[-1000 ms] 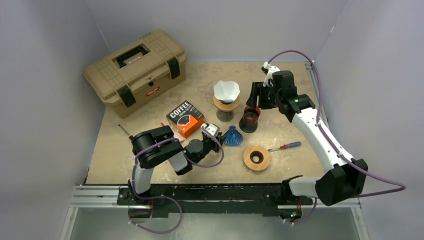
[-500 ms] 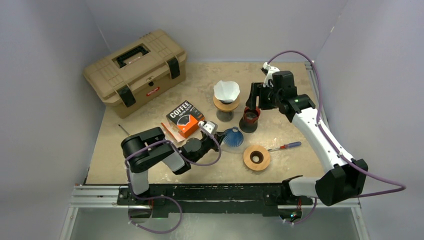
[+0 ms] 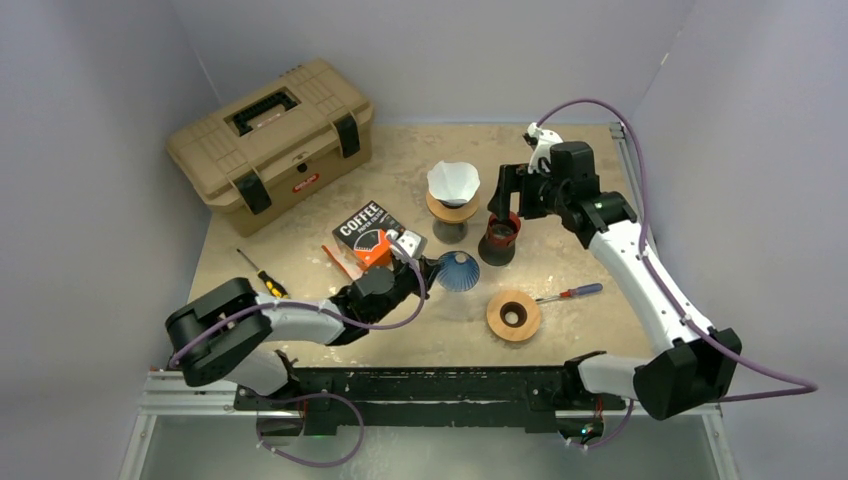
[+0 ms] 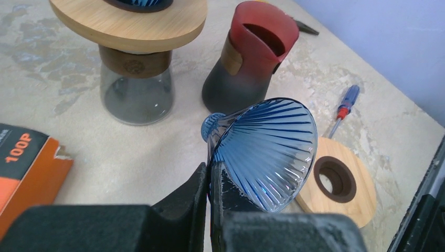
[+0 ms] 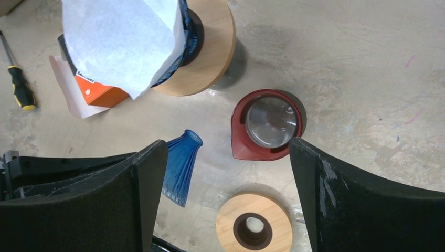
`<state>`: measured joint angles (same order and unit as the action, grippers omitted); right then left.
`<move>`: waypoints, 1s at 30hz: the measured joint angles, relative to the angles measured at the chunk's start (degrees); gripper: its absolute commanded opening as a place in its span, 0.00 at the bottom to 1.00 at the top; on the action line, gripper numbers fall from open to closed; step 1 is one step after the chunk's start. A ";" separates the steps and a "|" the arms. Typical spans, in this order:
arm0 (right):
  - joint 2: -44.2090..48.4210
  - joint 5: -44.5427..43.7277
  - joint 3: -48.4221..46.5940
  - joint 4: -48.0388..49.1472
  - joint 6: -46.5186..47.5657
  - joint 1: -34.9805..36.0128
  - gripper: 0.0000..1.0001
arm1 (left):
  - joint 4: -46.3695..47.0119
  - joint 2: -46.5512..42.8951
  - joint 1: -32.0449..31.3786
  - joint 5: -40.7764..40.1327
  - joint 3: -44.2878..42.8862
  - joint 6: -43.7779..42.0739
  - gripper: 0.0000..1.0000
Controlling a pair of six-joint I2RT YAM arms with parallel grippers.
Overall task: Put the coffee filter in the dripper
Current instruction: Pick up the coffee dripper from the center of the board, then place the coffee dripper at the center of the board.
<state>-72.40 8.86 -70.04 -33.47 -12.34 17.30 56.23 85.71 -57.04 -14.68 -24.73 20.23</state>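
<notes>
Since a second ago the left arm is swinging its elbow out toward eight o'clock and lying low across the table [image 3: 300,250]. The left pincer [image 4: 211,170], which stood apart then, is now closing tight on the near rim of the blue dripper [image 4: 267,147], pinching the glass wall between its pads. That dripper is held tilted above the table, its narrow foot pointing toward the back of the table.

Working outward from there, the red-topped vessel [image 3: 500,238] is standing at two o'clock, just behind the cone. A loose wooden ring [image 3: 513,315] is lying flat at four o'clock, and the orange coffee box [image 3: 370,235] is sitting at ten. At twelve to one o'clock the white coffee filter [image 5: 118,42] is resting in a far dripper [image 5: 179,39] on its wooden collar [image 5: 210,47] — already seated there, not in the held cone. The right pincer [image 5: 225,149] is hovering over the red-topped vessel with its jaws spread wide, gripping nothing.

The step in hand looks like raising the tilted blue dripper and standing it mouth-up. A thin glass rim is a slippery hold, so the lift is probably best done slowly and straight up. The turn is best made away from the red-topped vessel, which is close enough to be clipped.
</notes>
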 measured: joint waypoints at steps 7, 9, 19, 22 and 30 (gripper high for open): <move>3.34 4.15 0.13 2.32 1.55 0.00 0.92 | -29.27 -7.19 0.00 -4.79 -9.97 1.16 0.00; 4.68 5.60 0.20 3.32 1.90 0.00 0.92 | -36.74 -8.04 0.00 -6.99 -13.31 2.40 0.00; 6.43 13.97 1.99 7.87 2.51 0.00 0.93 | -63.21 -13.57 0.02 -12.81 -19.19 10.45 0.00; 6.43 16.15 2.05 8.74 2.51 0.00 0.92 | -65.66 -16.35 0.52 -12.85 -19.43 12.20 0.00; 6.45 20.81 2.08 11.63 2.21 0.26 0.85 | -66.60 -23.50 5.51 -12.90 -21.35 15.26 0.00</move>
<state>-65.95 29.67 -67.96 -21.85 -10.13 17.56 -10.37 62.22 -51.53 -27.57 -46.09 35.48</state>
